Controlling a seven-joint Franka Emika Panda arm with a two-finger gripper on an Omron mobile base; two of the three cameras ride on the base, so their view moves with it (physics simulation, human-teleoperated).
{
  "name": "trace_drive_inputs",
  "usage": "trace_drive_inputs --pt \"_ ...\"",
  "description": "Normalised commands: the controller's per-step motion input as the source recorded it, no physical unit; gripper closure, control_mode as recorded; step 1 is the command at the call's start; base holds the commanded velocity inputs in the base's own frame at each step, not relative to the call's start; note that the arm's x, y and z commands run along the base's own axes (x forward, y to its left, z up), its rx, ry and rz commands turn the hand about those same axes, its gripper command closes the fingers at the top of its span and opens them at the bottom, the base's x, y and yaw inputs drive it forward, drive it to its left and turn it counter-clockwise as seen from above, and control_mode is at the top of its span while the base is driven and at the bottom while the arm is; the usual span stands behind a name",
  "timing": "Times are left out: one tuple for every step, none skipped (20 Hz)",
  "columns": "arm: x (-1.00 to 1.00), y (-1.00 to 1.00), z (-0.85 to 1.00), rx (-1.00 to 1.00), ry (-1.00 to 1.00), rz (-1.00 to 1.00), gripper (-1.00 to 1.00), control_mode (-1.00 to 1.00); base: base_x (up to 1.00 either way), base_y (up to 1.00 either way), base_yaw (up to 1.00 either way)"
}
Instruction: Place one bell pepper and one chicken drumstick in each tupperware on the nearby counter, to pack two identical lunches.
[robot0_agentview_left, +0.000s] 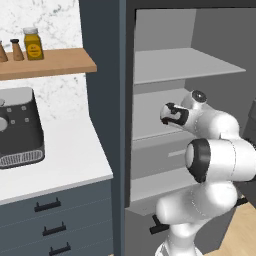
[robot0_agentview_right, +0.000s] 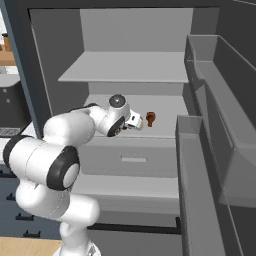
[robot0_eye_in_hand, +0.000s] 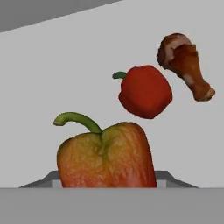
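My gripper (robot0_agentview_right: 135, 120) reaches into the open fridge, over its middle shelf (robot0_agentview_right: 165, 107). In the hand view a large orange-red bell pepper (robot0_eye_in_hand: 107, 157) with a green stem sits right in front of the gripper (robot0_eye_in_hand: 107, 180), between two widely spaced grey fingertips (robot0_eye_in_hand: 47, 179) that stand open. A smaller red bell pepper (robot0_eye_in_hand: 145, 91) lies behind it. A chicken drumstick (robot0_eye_in_hand: 186, 65) lies farther right, also seen just beyond the hand (robot0_agentview_right: 150, 118). The tupperware is out of view. The white counter (robot0_agentview_left: 65, 150) lies left of the fridge.
A dark appliance (robot0_agentview_left: 17, 127) stands on the counter under a wooden shelf (robot0_agentview_left: 50, 62) with jars. The fridge door (robot0_agentview_right: 215, 150) with its bins hangs open on the right. A fridge drawer (robot0_agentview_right: 131, 159) sits below the middle shelf.
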Motion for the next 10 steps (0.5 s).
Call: trace_drive_inputs --pt "-1.0 -0.42 0.91 0.09 -0.14 0.0 1.0 -1.0 0.0 0.0 0.0" --pt "-1.0 -0.49 0.91 0.07 -0.15 0.0 1.0 -1.0 0.0 0.0 0.0" --pt "-1.0 -0.51 0.91 0.06 -0.14 0.0 1.0 -1.0 0.0 0.0 0.0" --pt "-1.0 -0.49 0.86 0.03 -0.15 0.01 1.0 -1.0 0.0 0.0 0.0" --pt "-1.0 -0.49 0.87 0.03 -0.13 0.02 1.0 -1.0 0.0 0.0 0.0" --pt "-1.0 -0.48 0.89 0.02 -0.09 0.03 1.0 -1.0 0.0 0.0 0.0" --pt "-1.0 -0.51 0.87 0.01 -0.07 0.04 1.0 -1.0 0.0 0.0 0.0" --pt "-1.0 -0.46 0.79 0.0 -0.03 0.07 1.0 -1.0 0.0 0.0 0.0" --pt "-1.0 -0.37 0.68 0.0 0.0 0.09 1.0 -1.0 0.0 0.0 0.0" --pt "-1.0 -0.29 0.56 0.0 0.0 0.13 1.0 -1.0 0.0 0.0 0.0"
